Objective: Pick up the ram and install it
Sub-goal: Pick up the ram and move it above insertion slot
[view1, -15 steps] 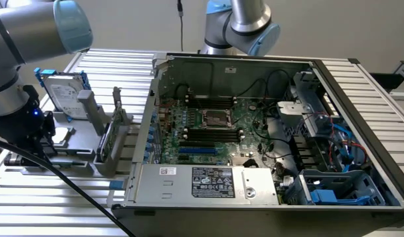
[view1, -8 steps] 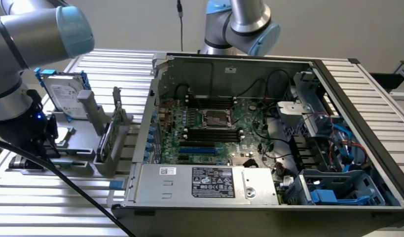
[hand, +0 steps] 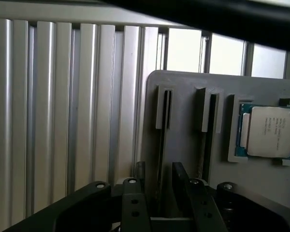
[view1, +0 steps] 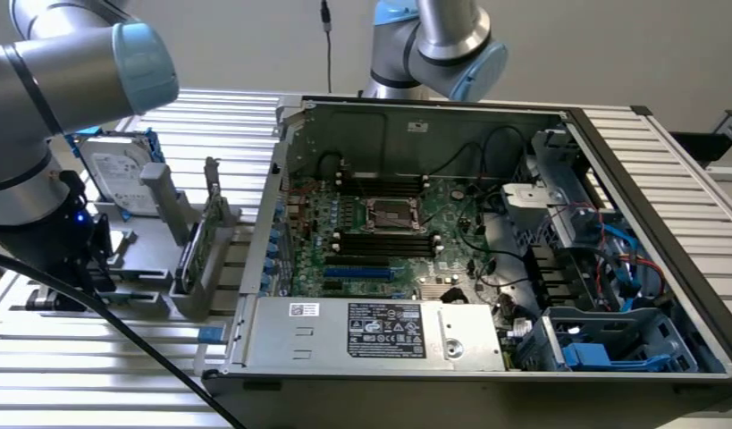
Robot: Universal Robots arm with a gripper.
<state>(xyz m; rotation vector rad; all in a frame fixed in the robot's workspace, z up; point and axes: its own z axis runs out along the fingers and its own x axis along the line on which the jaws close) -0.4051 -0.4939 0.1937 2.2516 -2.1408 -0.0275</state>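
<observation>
From the wrist camera I see the gripper (hand: 159, 170) with its two black fingers (hand: 139, 171) spread apart and clamped on nothing. Between them runs a narrow slot (hand: 166, 108) in a grey holder (hand: 183, 87). A thin dark edge stands in that slot. As far as I can tell it is the ram (hand: 160, 145) seen edge-on, close to the fingers but not touched. A second slot (hand: 212, 111) runs just beside the first, on the outer side of one finger. Past that, a square silver processor (hand: 270, 131) lies flat in its own recess.

The exterior camera gives me what the wrist cannot. The arm (view1: 55, 98) bends down over the holder, its black wrist low over the base. A larger card shows there as a green board standing on edge between grey posts, near the gripper on the side facing the computer case (view1: 282, 223). Beyond the gripper, toward the wall, a hard drive (view1: 109, 165) stands upright. The case lies open well apart from the gripper. Its motherboard (view1: 390, 223) and black memory slots (view1: 383, 243) are bare, and a silver power supply (view1: 378, 331) sits along the near edge.

Everything rests on a table (view1: 91, 357) of ribbed aluminium slats. A pale wall closes the room at the back, where a second arm (view1: 443, 45) rises and a black cable (view1: 327, 40) hangs.
</observation>
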